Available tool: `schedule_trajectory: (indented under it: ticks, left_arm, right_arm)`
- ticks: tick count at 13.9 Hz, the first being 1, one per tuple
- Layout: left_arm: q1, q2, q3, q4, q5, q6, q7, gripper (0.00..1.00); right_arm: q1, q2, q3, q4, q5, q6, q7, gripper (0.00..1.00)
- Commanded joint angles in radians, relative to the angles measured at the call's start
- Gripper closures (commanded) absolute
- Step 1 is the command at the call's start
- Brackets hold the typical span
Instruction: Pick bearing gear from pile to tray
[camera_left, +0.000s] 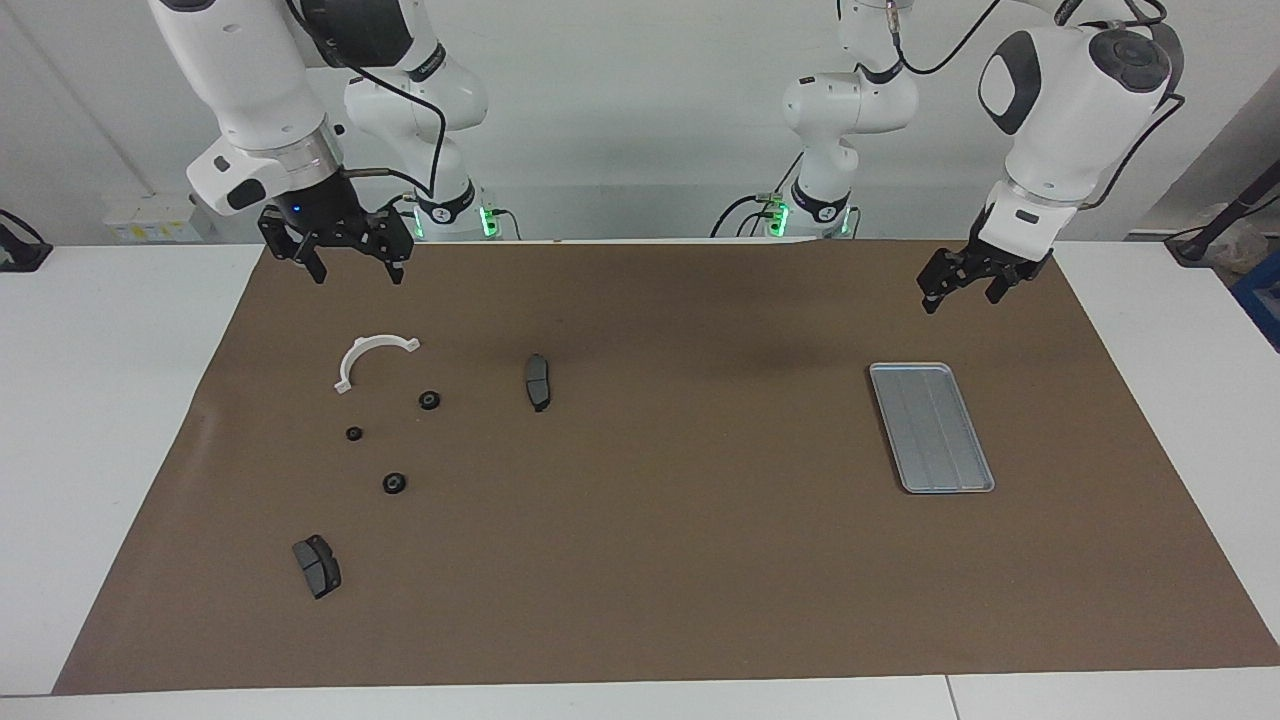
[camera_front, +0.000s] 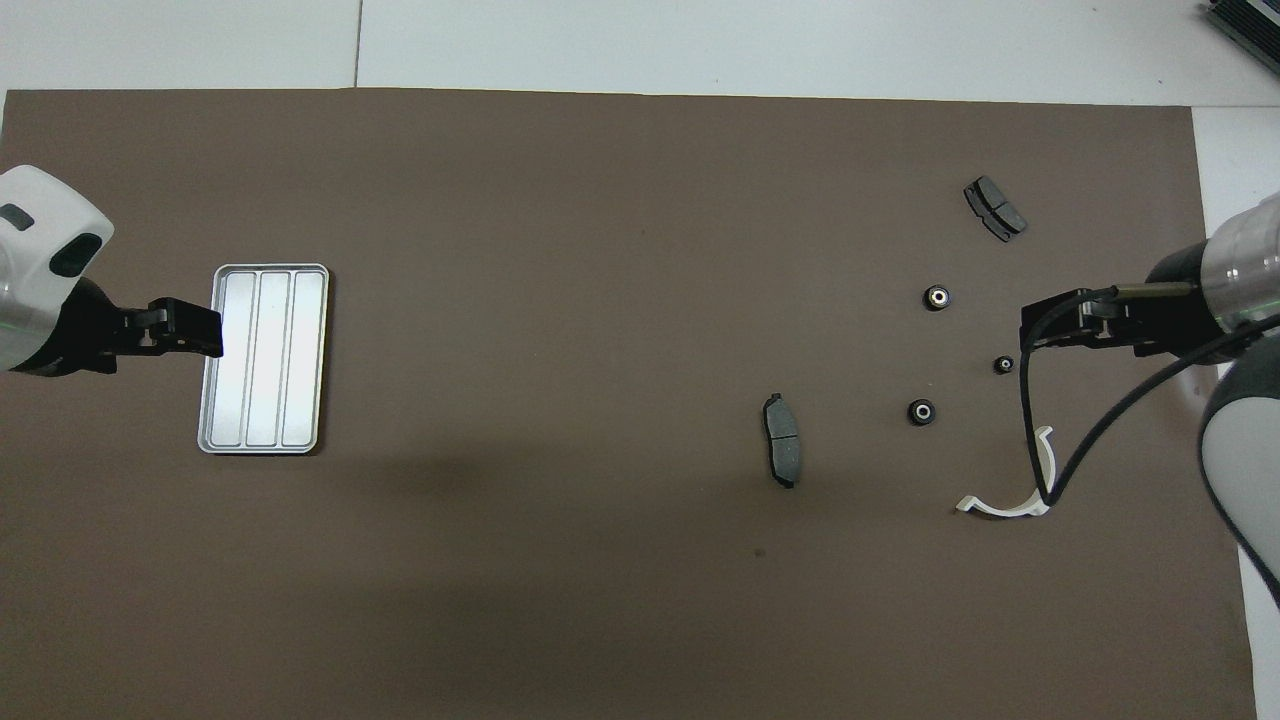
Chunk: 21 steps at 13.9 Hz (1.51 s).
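Gears all lie on the bench (camera_left: 640, 620) yet, none in the tray (camera_left: 931, 427), so the task has not begun. Right hand (camera_left: 352, 265) hangs with fingers spread over the mat beyond the white half-ring (camera_left: 370, 358); the nearest gear (camera_left: 429, 400), then two more (camera_left: 354, 433) (camera_left: 394, 483), lie beside it. Left hand (camera_left: 962, 290) waits over the mat near the tray; its fingers are open

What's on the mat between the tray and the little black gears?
Just one brake pad, close to the gears. Toward the tray the mat is bare, as the overhead view shows.
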Motion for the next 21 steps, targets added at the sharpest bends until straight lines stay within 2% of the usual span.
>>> schedule_trajectory:
  ticks: [1, 8, 14, 17, 21]
  left_arm:
    - [-0.002, -0.003, 0.001, -0.002, 0.007, -0.009, 0.009, 0.00]
    - [-0.002, -0.003, 0.001, 0.000, 0.007, -0.008, 0.009, 0.00]
    - [-0.002, -0.003, 0.001, -0.002, 0.007, -0.008, 0.009, 0.00]
    - [-0.002, -0.003, 0.001, -0.002, 0.007, -0.008, 0.009, 0.00]
    - [-0.002, -0.003, 0.001, -0.002, 0.007, -0.008, 0.009, 0.00]
  right_arm:
    - [-0.004, -0.026, 0.001, -0.025, 0.017, -0.011, -0.026, 0.00]
    - [-0.016, -0.026, 0.001, -0.033, 0.017, -0.009, -0.029, 0.00]
    - [-0.038, -0.097, -0.001, -0.252, 0.018, 0.193, -0.064, 0.00]
    - [-0.052, -0.091, -0.001, -0.304, 0.018, 0.237, -0.090, 0.00]
    - [-0.052, -0.071, -0.001, -0.436, 0.018, 0.413, -0.100, 0.00]
